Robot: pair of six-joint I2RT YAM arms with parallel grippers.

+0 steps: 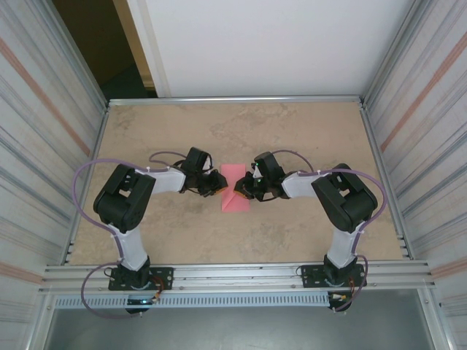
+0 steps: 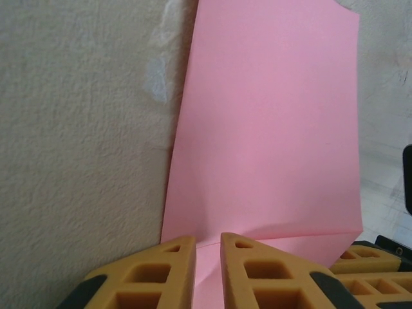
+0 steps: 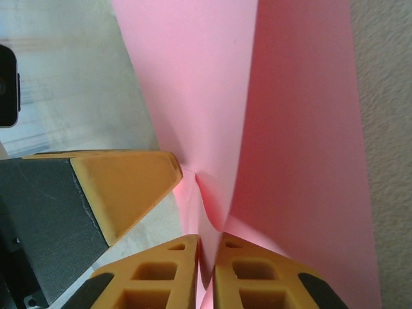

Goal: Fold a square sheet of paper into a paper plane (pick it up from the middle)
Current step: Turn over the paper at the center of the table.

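Top view: the sheet [image 1: 235,175] is sitting at the centre of the table [image 1: 292,131], already bent and not lying flat. The left gripper [image 1: 217,184] is reaching in from the table's left half and the right gripper [image 1: 246,188] from its right half. They are meeting at the centre, probably because the task asks for a pick-up from the middle.

Left wrist view: the left gripper [image 2: 207,241] is part open over the sheet, its 2 fingers almost touching with pink paper between them. The sheet [image 2: 270,129] is stretching away over the table [image 2: 84,129]. A shallow crease is running across it just beyond the fingertips.

Right wrist view: the right gripper [image 3: 206,241] is clamping a raised ridge of the sheet [image 3: 302,129]. From the pinch, 2 pink panels are spreading toward the table [image 3: 386,96]. This hold is likely gathering the paper into a centre fold. One finger [image 3: 129,183] of the left gripper is waiting just beside the pinch.
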